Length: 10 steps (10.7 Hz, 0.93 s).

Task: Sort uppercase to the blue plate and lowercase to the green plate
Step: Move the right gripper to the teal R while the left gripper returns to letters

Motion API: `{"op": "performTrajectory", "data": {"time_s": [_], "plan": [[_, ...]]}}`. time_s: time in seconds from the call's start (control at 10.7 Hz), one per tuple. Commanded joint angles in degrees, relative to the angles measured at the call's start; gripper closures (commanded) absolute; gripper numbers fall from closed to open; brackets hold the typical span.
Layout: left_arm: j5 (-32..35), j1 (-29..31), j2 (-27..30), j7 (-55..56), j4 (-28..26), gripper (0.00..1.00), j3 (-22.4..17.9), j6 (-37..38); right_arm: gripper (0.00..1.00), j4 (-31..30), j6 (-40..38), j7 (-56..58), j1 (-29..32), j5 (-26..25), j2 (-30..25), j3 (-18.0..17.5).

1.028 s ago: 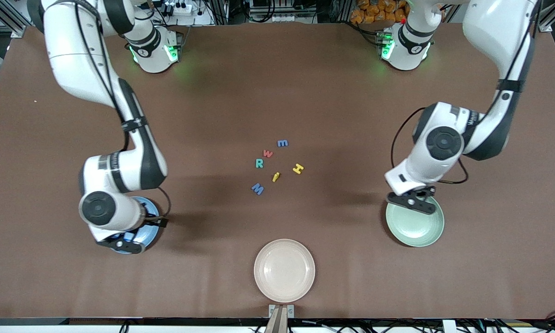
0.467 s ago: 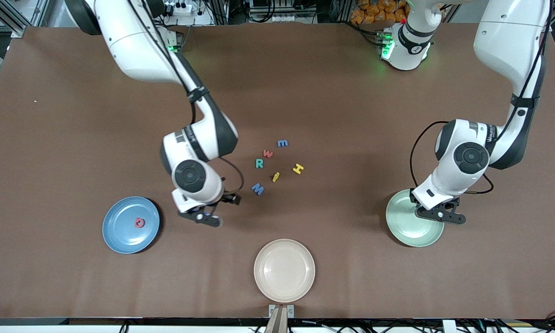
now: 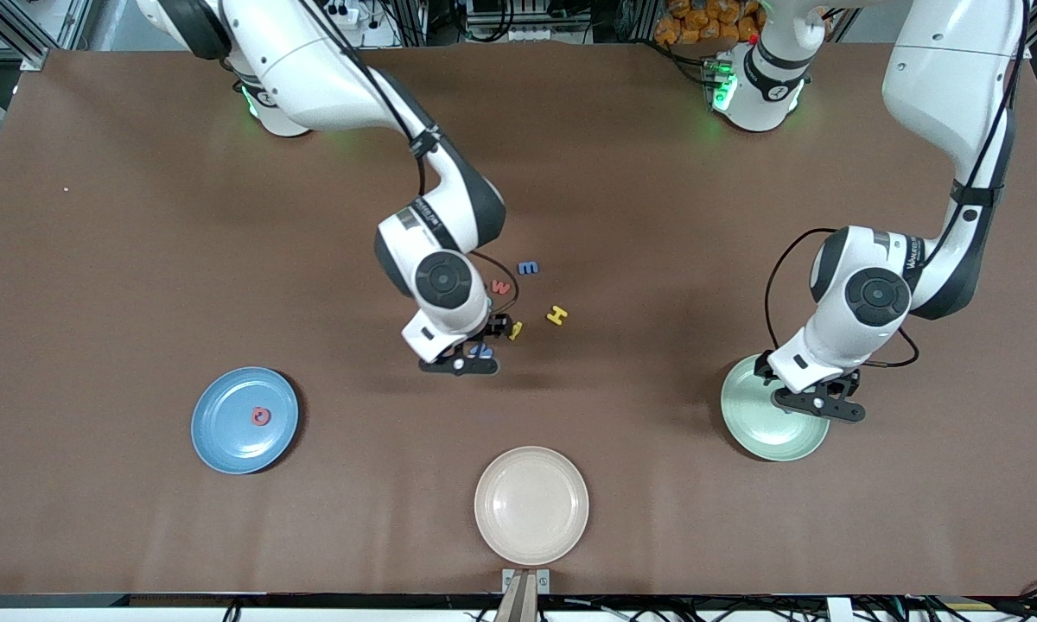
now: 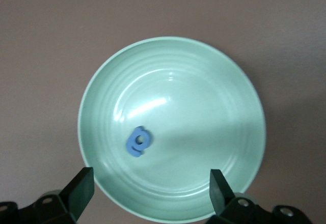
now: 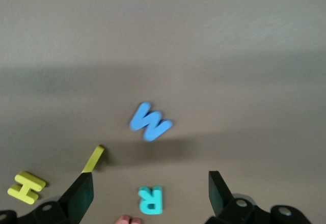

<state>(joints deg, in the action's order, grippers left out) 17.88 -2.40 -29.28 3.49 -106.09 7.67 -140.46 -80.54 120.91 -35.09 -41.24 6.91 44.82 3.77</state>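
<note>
Hovering over the round pale mint-green plate (image 3: 765,423) at the left arm's end of the table, the left gripper (image 3: 817,406) has its fingers wide apart and holds nothing. A small blue foam letter a (image 4: 137,142) lies in this plate. The right gripper (image 3: 460,363) is over the group of foam letters near the middle of the table, fingers also apart and empty, with the blue capital M (image 5: 150,122) below it. Beside that are the teal-green R (image 5: 150,199), the yellow H (image 3: 557,315), the thin yellow i-like piece (image 3: 516,329), the red w (image 3: 502,288) and the small blue m (image 3: 528,268). A red ring-shaped Q (image 3: 261,416) lies in the round sky-blue plate (image 3: 225,441) toward the right arm's end. A beige plate (image 3: 531,505) is nearest to the front camera.
</note>
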Motion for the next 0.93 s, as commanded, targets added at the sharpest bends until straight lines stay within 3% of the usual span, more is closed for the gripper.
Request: {"op": "performTrajectory", "data": {"time_s": [0.0,0.47,0.84], "plan": [[0.9,-1.2,1.1,1.2,-0.5,0.00,3.7,-0.1,0.00,-8.7,5.4,2.0,-2.3,1.1,-3.5,0.2],[0.3,-1.2,1.2,2.2,-0.8,0.00,7.1,0.0,0.00,-17.0,12.8,5.0,-2.6,0.6,-6.1,0.2],[0.3,-2.4,1.7,9.6,-1.3,0.00,11.0,0.9,0.00,-17.7,13.3,4.9,-2.8,0.6,-6.4,0.2]]}}
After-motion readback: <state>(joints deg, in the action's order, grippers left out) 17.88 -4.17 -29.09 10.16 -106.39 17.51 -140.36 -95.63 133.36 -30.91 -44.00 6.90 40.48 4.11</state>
